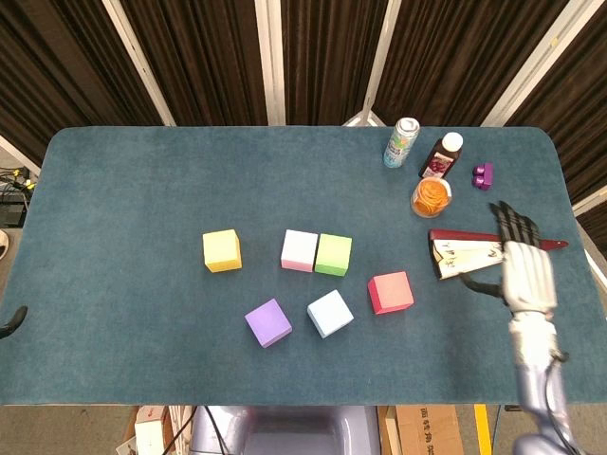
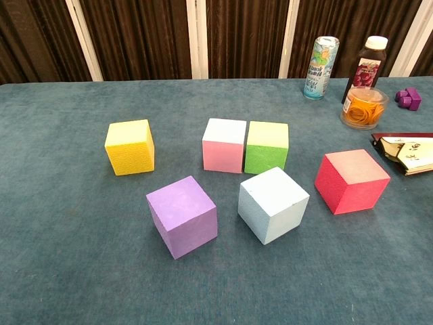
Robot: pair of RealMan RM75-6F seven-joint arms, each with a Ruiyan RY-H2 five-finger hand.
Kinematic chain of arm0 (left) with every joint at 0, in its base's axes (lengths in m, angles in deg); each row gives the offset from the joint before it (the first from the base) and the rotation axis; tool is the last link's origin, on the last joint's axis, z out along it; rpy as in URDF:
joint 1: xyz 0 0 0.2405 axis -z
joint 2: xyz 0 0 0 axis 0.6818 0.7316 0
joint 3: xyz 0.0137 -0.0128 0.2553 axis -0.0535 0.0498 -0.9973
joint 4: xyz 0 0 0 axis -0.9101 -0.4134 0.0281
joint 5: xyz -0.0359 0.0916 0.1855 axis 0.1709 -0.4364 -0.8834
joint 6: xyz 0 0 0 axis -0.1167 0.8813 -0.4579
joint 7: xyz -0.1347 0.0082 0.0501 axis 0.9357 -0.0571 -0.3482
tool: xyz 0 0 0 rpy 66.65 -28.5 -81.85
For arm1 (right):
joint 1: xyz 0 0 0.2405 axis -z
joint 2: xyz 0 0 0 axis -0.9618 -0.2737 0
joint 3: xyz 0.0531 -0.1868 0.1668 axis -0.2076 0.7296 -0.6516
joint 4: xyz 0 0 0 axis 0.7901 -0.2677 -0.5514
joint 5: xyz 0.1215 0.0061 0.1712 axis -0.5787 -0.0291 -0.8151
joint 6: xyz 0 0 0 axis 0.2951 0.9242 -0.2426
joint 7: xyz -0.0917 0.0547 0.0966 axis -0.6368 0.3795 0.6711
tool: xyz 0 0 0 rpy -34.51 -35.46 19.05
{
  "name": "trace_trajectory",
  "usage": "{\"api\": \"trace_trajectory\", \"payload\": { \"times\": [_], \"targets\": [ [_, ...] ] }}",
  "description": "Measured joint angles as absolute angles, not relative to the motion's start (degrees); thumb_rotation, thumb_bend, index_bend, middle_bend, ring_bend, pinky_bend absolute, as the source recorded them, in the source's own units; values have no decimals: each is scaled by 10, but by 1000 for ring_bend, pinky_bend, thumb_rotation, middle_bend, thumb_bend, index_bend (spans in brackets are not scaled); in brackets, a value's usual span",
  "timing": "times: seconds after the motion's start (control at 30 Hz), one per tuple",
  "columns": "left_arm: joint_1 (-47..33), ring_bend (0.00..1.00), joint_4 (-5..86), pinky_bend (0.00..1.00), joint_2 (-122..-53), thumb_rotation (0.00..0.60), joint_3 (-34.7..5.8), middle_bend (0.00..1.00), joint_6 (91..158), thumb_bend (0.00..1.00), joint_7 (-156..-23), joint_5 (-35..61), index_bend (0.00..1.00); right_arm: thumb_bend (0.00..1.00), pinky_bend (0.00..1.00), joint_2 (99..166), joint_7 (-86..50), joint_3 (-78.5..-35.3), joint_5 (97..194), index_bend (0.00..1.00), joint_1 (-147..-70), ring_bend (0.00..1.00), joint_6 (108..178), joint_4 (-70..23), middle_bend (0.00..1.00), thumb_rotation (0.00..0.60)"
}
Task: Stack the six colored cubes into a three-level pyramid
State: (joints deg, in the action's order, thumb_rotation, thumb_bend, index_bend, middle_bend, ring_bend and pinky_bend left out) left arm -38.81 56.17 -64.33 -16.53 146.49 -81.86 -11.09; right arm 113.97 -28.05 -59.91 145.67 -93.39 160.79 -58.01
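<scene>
All the cubes sit singly on the teal table (image 1: 142,190). The pink cube (image 1: 300,250) and the green cube (image 1: 334,254) touch side by side in the middle. The yellow cube (image 1: 222,250) stands apart to their left. Nearer the front lie the purple cube (image 1: 268,322), the light blue cube (image 1: 329,313) and the red cube (image 1: 391,292). My right hand (image 1: 526,270) hovers open near the table's right edge, fingers spread, far from every cube, and is out of the chest view. A dark tip (image 1: 9,321) at the left edge may be my left hand.
A red and white hand fan lies just left of my right hand. Behind it stand a jar of orange rings (image 1: 432,197), a dark bottle (image 1: 441,154), a can (image 1: 401,142) and a small purple piece (image 1: 483,175).
</scene>
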Motion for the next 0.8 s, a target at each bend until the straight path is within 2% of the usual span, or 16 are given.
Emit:
{"api": "trace_trajectory", "payload": {
  "times": [0.13, 0.33, 0.6, 0.8],
  "targets": [
    [-363, 0, 575, 0, -621, 600, -166, 0, 1435, 332, -832, -121, 46, 159, 0, 1135, -191, -553, 1552, 26, -873, 66, 1659, -495, 58, 600],
    [-339, 0, 625, 0, -598, 600, -162, 0, 1398, 307, -863, -117, 33, 160, 0, 1166, -169, -502, 1649, 26, -812, 43, 1744, -408, 58, 600],
    [-286, 0, 741, 0, -560, 600, -145, 0, 1301, 251, -934, -34, 34, 161, 0, 1161, -236, -469, 1679, 17, -799, 41, 1721, -438, 54, 600],
    [-224, 0, 798, 0, -561, 600, -119, 0, 1239, 240, -1028, 98, 29, 160, 0, 1165, -261, -480, 1673, 0, -794, 36, 1720, -441, 35, 600]
  ]
}}
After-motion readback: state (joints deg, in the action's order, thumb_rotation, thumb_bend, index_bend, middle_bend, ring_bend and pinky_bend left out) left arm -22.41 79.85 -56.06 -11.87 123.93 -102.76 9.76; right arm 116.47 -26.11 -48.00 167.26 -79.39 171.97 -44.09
